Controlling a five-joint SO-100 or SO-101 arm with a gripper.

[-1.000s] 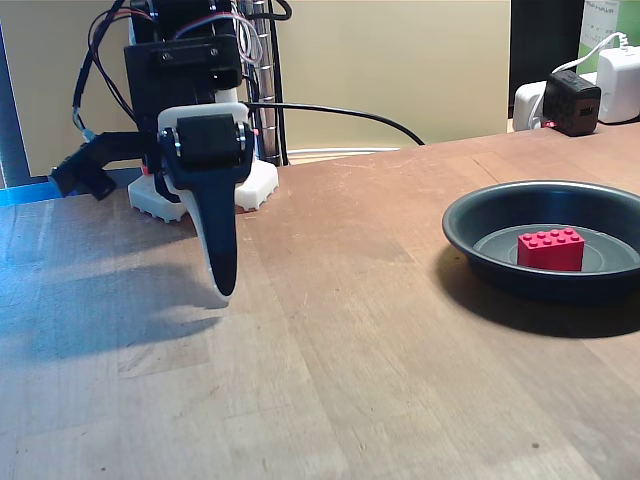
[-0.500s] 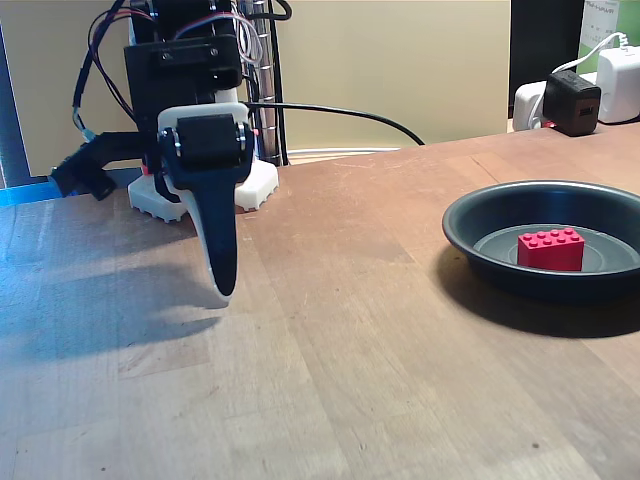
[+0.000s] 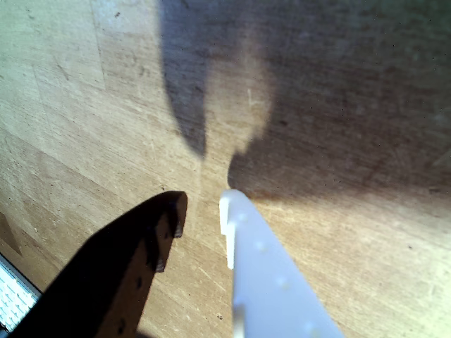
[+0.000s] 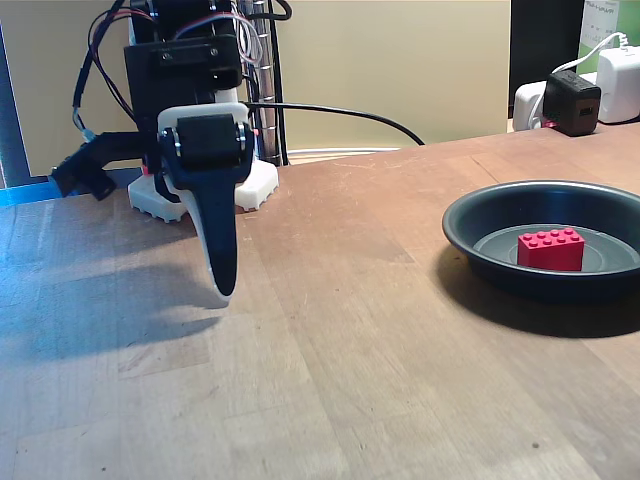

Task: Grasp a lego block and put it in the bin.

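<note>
A: Item one, the lego block (image 4: 550,249). Location?

B: Inside the bin (image 4: 470,225), resting flat on its ringed bottom, studs up, roughly central. In the fixed view its long axis runs left to right across the bin. Nothing touches it.

A: Item two, the gripper (image 4: 224,292).

B: Well to the left of the bin in the fixed view, fingertips pointing down over bare table (image 4: 350,340), close to the arm's white base (image 4: 262,185). The wrist view shows the gripper (image 3: 203,205) with a narrow gap between the dark finger and the white one, wood visible between them, nothing held. So: slightly parted, empty.

A: Relation that matters?

B: The block lies to the gripper's right, already within the bin's rim (judged from that, the placing looks done and no further carry seems called for).

A: Hidden or unclear?

B: The bin's right edge is cut off by the frame. The near rim hides the block's lower front. In the fixed view the fingers overlap edge-on, so the gap cannot be read there. Behind the bin, chargers (image 4: 572,100) and cables, partly cropped.
</note>
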